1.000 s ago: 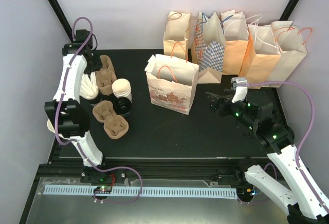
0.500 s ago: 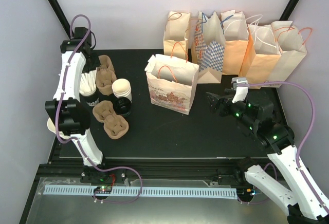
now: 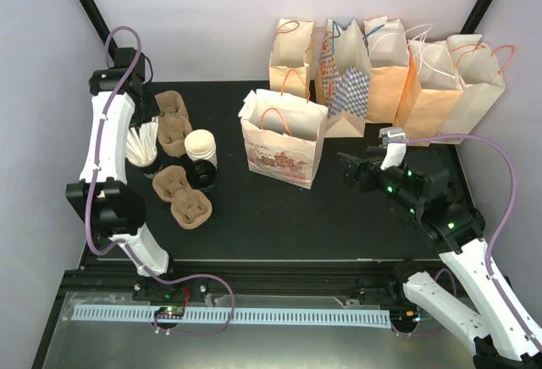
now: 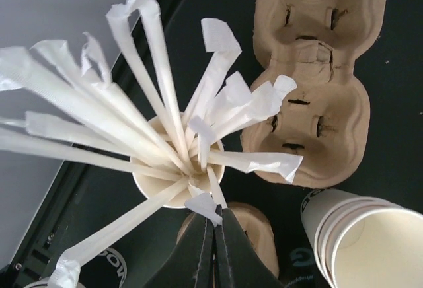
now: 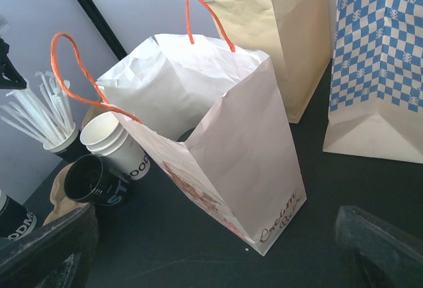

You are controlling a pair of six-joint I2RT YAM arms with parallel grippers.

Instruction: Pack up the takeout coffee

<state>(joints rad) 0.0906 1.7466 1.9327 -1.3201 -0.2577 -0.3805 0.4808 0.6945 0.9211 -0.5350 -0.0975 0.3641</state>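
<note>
While the left tool [image 4: 215,227] hangs right over the straw cup [image 4: 151,187], its fingers are pressed flat together with the tips right at a folded wrapper end. Honestly can't tell if it's pinching that straw or nothing at all. The cup is stuffed with paper-wrapped straws [image 4: 149,63] fanning out every which way. Just beside it there's a brown pulp carrier [image 4: 317,90] with its cells showing bare pulp, another carrier [image 4: 258,225] partly under the fingers, and a nested stack of cream cups [image 4: 373,248].

The takeout coffee [image 5: 16,222], white lid on and lettering on its black side, stands on the black surface [image 3: 254,217] at the far left edge of the right wrist view, near the straw cup. From overhead the left arm covers that spot.

The right tool [image 5: 215,238] is spread wide with nothing in it. It faces the white bag [image 5: 225,156] with orange handles, which stands upright with its mouth open. A black cup [image 5: 92,179] sits between bag and coffee. More bags [image 3: 406,73] line the back.
</note>
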